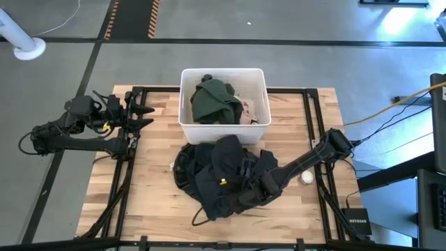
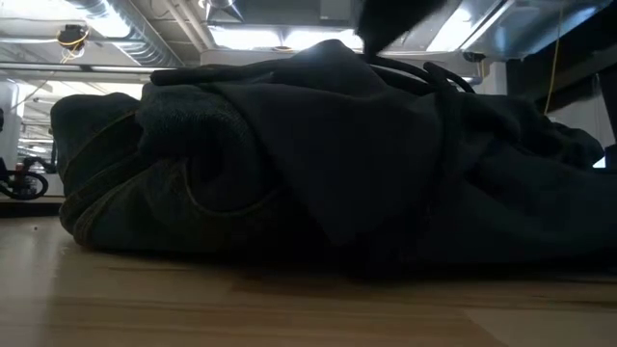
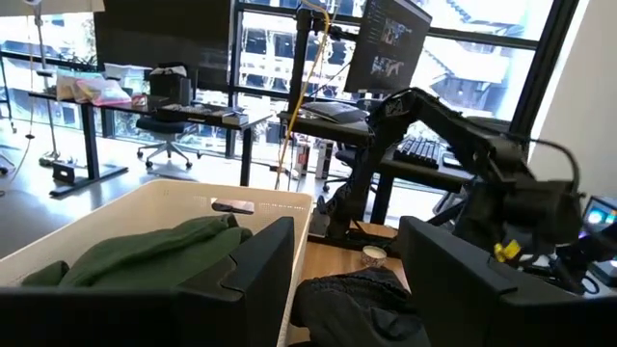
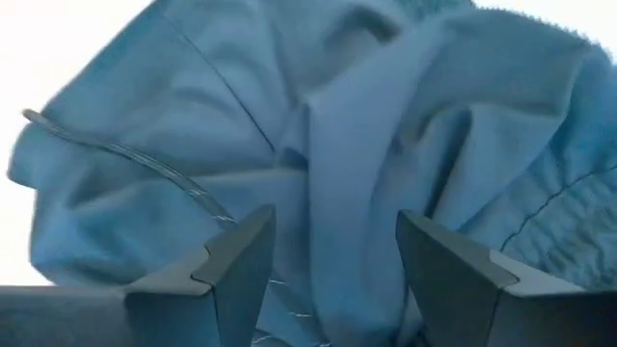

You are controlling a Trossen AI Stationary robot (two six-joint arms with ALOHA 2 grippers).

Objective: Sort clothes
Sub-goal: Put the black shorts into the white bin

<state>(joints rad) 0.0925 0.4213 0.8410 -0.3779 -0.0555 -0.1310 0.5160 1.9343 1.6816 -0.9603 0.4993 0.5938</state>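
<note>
The black pile of clothes (image 1: 223, 174) is shown directly ahead of the right gripper (image 4: 333, 280), whose jaws are released; the left gripper (image 1: 143, 115), likewise released, is held well apart.

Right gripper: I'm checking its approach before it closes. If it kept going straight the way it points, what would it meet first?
The right gripper, open, points straight into the dark clothes pile; folded fabric fills its wrist view, so it would likely meet that cloth first.

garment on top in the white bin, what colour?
Dark green garment, lying on top in the white bin; clearest in the high view.
</note>
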